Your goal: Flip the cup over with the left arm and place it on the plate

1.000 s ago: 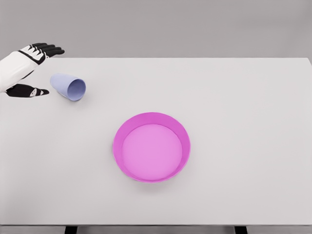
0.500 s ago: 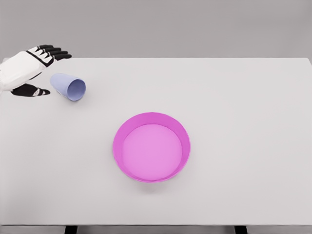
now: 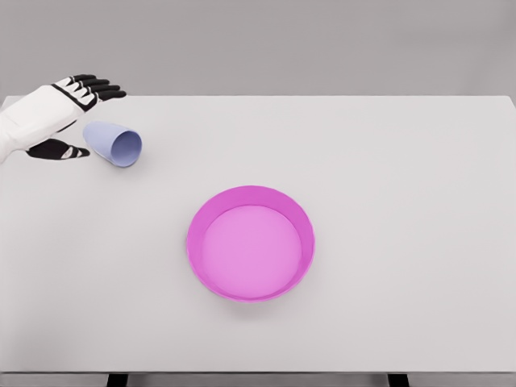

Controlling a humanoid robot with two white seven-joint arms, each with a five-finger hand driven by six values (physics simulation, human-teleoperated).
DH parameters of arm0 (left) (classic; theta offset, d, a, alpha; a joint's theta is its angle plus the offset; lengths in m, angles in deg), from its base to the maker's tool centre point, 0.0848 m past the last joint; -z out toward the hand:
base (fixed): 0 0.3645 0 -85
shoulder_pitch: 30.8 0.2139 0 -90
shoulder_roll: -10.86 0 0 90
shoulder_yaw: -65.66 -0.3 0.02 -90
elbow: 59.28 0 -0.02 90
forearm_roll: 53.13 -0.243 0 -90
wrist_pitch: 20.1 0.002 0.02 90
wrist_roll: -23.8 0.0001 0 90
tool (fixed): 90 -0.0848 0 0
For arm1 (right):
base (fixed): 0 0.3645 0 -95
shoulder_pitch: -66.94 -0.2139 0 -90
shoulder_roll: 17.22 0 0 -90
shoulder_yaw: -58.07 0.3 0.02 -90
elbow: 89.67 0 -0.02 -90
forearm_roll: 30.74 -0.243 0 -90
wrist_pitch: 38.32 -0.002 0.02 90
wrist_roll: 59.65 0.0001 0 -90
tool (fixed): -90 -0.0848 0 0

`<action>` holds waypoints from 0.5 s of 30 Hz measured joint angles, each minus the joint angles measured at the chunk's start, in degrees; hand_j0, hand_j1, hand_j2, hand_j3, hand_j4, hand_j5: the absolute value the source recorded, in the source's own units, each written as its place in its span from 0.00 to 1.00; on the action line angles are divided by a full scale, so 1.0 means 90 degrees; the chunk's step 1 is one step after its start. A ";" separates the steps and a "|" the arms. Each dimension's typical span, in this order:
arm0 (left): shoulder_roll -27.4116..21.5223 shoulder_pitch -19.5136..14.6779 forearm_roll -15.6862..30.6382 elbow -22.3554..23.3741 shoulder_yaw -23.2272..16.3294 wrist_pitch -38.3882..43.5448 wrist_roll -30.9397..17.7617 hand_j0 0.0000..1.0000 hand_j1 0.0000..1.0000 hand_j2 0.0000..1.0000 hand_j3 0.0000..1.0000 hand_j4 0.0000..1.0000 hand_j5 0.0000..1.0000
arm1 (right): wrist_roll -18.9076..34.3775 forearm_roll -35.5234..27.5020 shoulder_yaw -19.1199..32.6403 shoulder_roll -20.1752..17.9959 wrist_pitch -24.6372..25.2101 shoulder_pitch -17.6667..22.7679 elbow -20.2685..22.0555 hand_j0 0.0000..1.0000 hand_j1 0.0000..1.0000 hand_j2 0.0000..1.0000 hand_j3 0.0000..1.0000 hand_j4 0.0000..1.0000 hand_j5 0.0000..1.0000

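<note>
Two objects rest on a plain white table [image 3: 403, 201]. A pale blue cup [image 3: 114, 143] lies on its side near the far left corner, its round mouth turned toward the viewer and slightly right. A magenta plate [image 3: 251, 243], circular with a raised rim and a smooth matte floor, sits near the table's middle, well apart from the cup, with bare surface between them and wide open room to the right. At the far left edge, the left hand [image 3: 58, 105], white with black fingers [image 3: 103, 89], hovers just beside the cup's closed end, fingers extended, thumb below, grasping nothing.
</note>
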 measured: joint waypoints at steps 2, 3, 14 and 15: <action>0.0075 -0.0214 0.0000 0.0011 -0.0004 -0.0001 -0.0126 1.00 1.00 1.00 1.00 1.00 1.00 | 0.0000 -0.0002 -0.0001 0.0000 0.0000 0.0000 0.0002 1.00 1.00 1.00 1.00 1.00 1.00; 0.0156 -0.0390 0.0011 0.0035 -0.0004 0.0001 -0.0258 1.00 1.00 1.00 1.00 1.00 1.00 | 0.0000 -0.0001 -0.0001 0.0000 0.0000 0.0000 0.0000 1.00 1.00 1.00 1.00 1.00 1.00; 0.0494 -0.0605 0.0222 0.0214 -0.0253 0.0128 -0.0838 1.00 1.00 1.00 1.00 1.00 1.00 | 0.0000 0.0000 0.0001 0.0000 0.0000 0.0000 0.0000 1.00 1.00 1.00 1.00 1.00 1.00; 0.0387 -0.0830 0.0303 0.0226 -0.0394 0.0177 -0.0837 1.00 1.00 1.00 1.00 1.00 1.00 | 0.0000 0.0000 0.0001 0.0000 0.0000 0.0000 0.0000 1.00 1.00 1.00 1.00 1.00 1.00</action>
